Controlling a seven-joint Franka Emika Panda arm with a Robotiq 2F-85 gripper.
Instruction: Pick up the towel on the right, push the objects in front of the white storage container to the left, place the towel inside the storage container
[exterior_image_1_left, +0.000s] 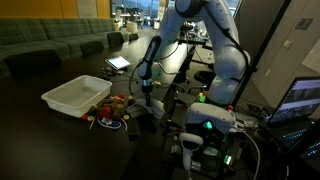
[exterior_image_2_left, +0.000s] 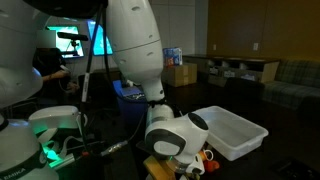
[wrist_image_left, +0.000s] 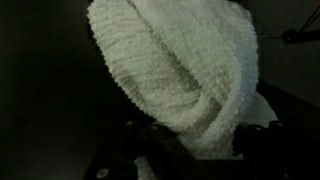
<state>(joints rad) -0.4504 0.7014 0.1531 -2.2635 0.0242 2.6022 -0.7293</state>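
Observation:
In the wrist view a white knitted towel (wrist_image_left: 180, 70) fills most of the picture. It hangs bunched between my dark gripper fingers (wrist_image_left: 195, 150), which are shut on it. In an exterior view my gripper (exterior_image_1_left: 147, 97) hangs just right of the small colourful objects (exterior_image_1_left: 110, 108) that lie in front of the white storage container (exterior_image_1_left: 75, 95). The towel shows there as a pale cloth under the gripper. In an exterior view the container (exterior_image_2_left: 235, 130) sits at the right, and the arm's wrist (exterior_image_2_left: 175, 135) hides the gripper. Some red and orange objects (exterior_image_2_left: 206, 157) show beside it.
The table top is dark. A green sofa (exterior_image_1_left: 50, 40) runs along the back, and a tablet (exterior_image_1_left: 118, 63) lies behind the container. Robot base, cables and a laptop (exterior_image_1_left: 300, 100) crowd one side. Cardboard boxes (exterior_image_2_left: 180, 72) stand in the background.

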